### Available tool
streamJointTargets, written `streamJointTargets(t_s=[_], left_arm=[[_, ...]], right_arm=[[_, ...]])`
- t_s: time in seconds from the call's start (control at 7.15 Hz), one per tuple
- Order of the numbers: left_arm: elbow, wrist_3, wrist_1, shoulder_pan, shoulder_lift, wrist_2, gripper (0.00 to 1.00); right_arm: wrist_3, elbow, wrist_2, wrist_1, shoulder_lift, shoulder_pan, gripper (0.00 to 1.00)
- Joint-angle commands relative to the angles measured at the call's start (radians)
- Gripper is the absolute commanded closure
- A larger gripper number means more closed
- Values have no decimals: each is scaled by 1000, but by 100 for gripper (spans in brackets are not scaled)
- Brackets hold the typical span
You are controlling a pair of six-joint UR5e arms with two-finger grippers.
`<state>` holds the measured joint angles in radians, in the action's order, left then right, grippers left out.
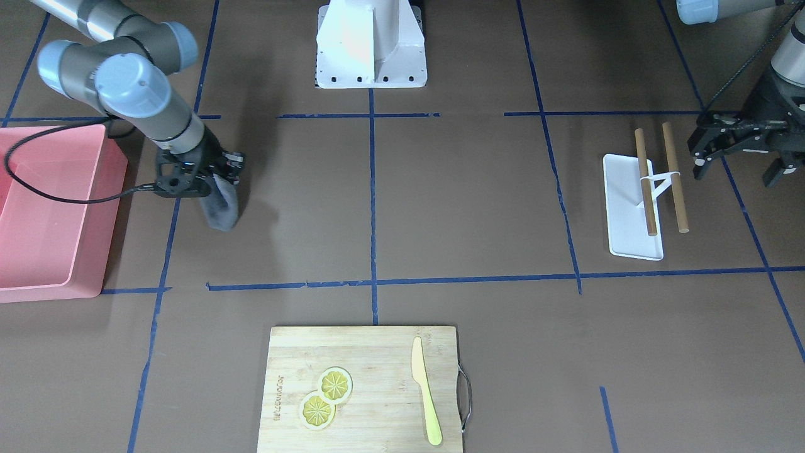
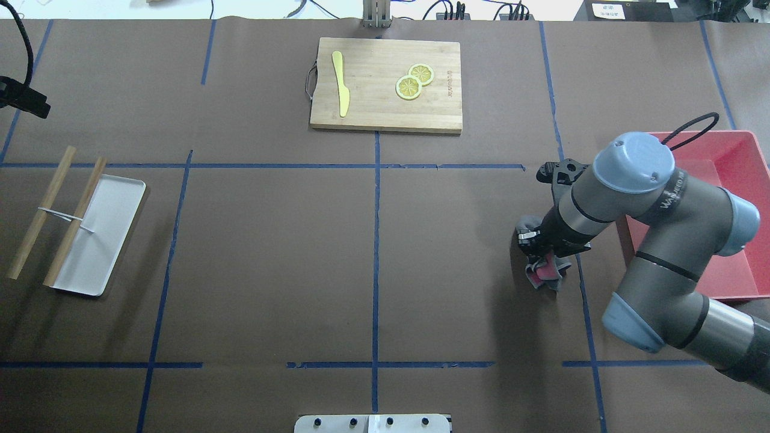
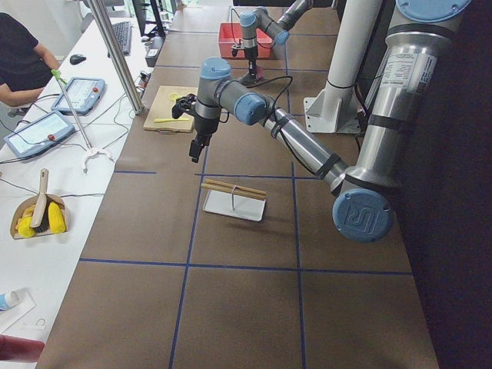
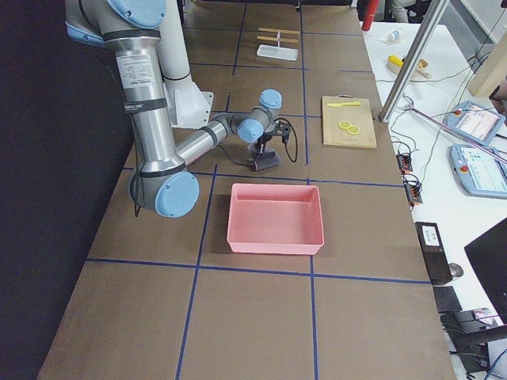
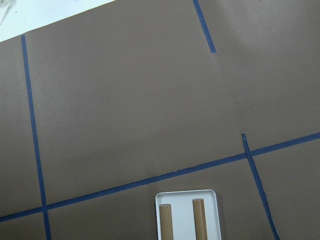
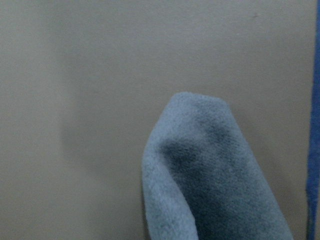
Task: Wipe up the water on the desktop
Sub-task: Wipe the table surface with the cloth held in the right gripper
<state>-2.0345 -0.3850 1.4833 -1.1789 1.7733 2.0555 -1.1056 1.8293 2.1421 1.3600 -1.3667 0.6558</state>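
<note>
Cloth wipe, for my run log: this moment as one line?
right gripper: shut on cloth, beside bin | left gripper: open, near tray | desktop: no wet patch visible

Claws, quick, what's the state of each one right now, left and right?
Left claw: open, holding nothing.
Right claw: closed on the grey cloth.

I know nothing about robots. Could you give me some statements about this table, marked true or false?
The right gripper holds a grey fleecy cloth. True.
The cloth lies inside the pink plastic bin. False: it hangs beside the bin, over the dark-brown desktop.
Two lemon slices lie on the bamboo cutting board. True.
The yellow knife lies in the bin. False: it lies on the board.
The left gripper grips a wooden stick. False: it is open, apart from both sticks.
</note>
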Motion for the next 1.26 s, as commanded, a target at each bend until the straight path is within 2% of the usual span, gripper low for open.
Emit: streamJointTargets(t_s=[0.0,0.14,0.42,0.56,0.84,0.98,1.12], left_arm=[[-1,0,0,-5,2,2,0],[-3,0,0,-7,2,2,0],[-9,0,0,-13,2,3,0],[-10,0,-2,-16,2,5,0],[-10,-2,0,-36,0,53,0],[-9,0,-2,-42,0,58,0],[-9,-2,-2,-42,0,60,0]], right_arm=[[23,9,-13,7,-14,-21,99],[14,-22,-11,8,47,-27,99],[-135,-94,-21,104,255,-91,99],[-201,-144,-56,114,343,-128,99],[-314,-261,-70,114,516,-148,99],[-321,-208,-55,119,509,-106,99],[-318,-44,-19,178,407,-37,99]])
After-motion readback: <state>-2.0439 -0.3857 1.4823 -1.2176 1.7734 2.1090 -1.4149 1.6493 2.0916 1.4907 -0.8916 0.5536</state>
